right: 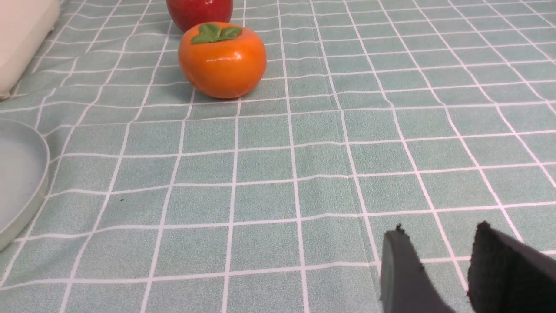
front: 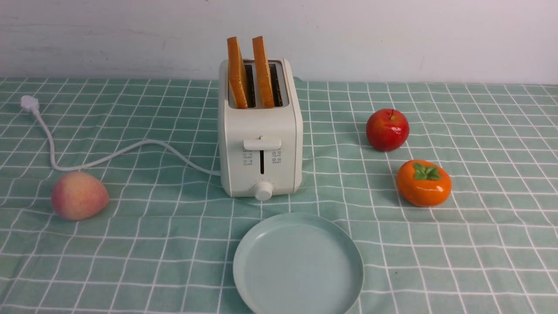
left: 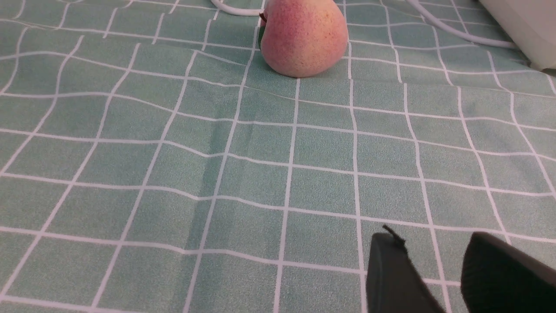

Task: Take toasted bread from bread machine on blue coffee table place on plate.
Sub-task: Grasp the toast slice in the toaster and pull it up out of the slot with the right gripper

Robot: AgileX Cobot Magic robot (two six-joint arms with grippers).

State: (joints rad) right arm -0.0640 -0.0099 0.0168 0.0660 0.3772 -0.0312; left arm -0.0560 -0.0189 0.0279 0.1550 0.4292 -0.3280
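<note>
From the front, the toaster [front: 260,144] stands mid-bench [front: 479,244] with its lever and knob facing the camera. The toast [front: 238,74] is in it as two slices on edge, one in each slot, their upper halves sticking out and both leaning a little left. The plate [front: 298,266] lies empty just in front of the toaster, slightly to its right. A white cord [front: 109,157] runs from the toaster's left side to a plug [front: 29,104] lying far left near the wall. A peach [front: 79,195] sits on the left, close to the cord but apart from it. An apple [front: 387,130] sits right of the toaster, and a persimmon [front: 423,183] sits nearer the camera, beside the apple without touching it. In the left wrist view the left pincer [left: 432,243] hangs low over the bench with its dark fingers [left: 391,274] apart, cloth showing between them and nothing held. The peach [left: 304,37] lies ahead, with the cord [left: 451,30] and a toaster corner [left: 525,26] beyond. In the right wrist view the right pincer [right: 438,234] is likewise spread and empty above the bench. The persimmon [right: 222,61] is ahead, the apple [right: 200,13] behind it, and the plate rim [right: 26,204] and toaster side [right: 21,39] show at the edge
</note>
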